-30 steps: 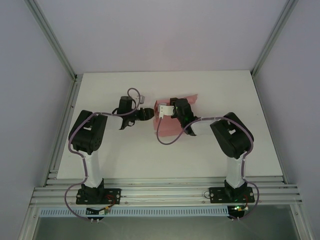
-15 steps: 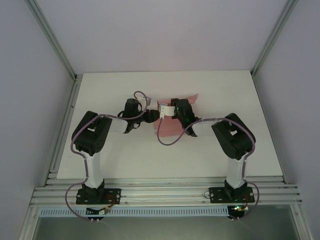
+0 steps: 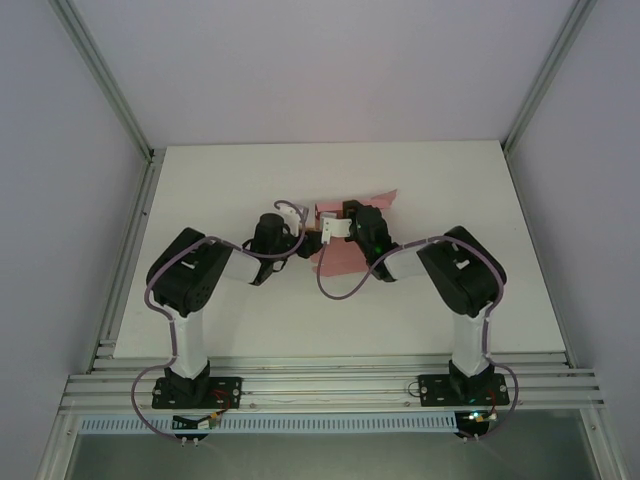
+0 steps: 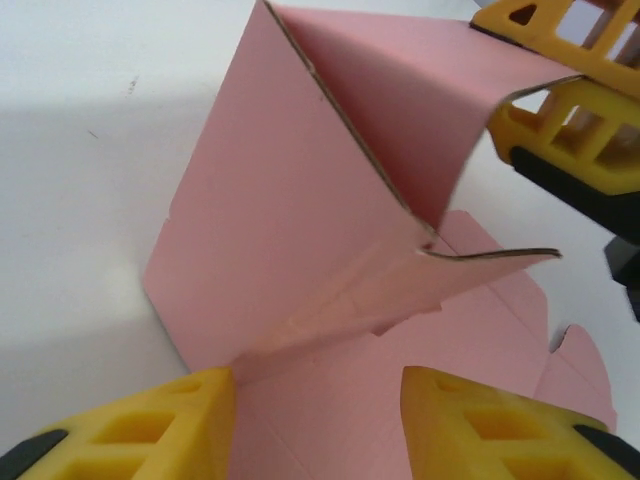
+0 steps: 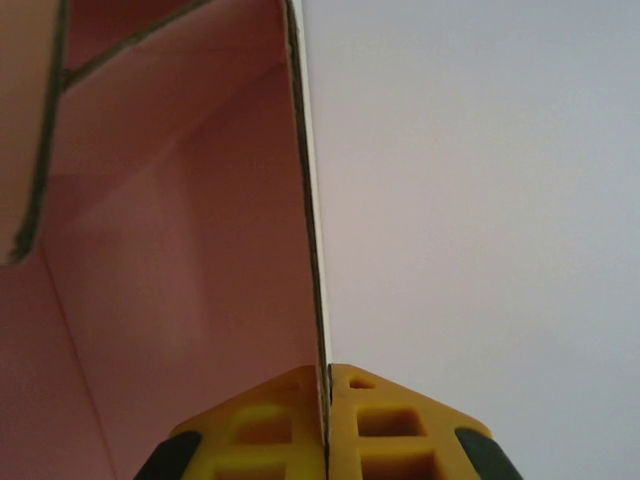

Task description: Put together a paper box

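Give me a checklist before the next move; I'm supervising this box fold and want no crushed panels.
1. Right tool shut on a wall of the pink paperboard box: ok.
2. Held wall runs straight out of the jaws, not buckled: ok.
3. Left tool open, over the box's flat base panel: ok.
4. Left tool touching the paperboard: cannot tell.
5. Side flap folded home: not ok, it hangs loose with a curled edge.

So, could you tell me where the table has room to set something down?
Free: the table behind the box, the margins outside the left arm and right arm, the near strip between them. Crowded: centre, around the box.
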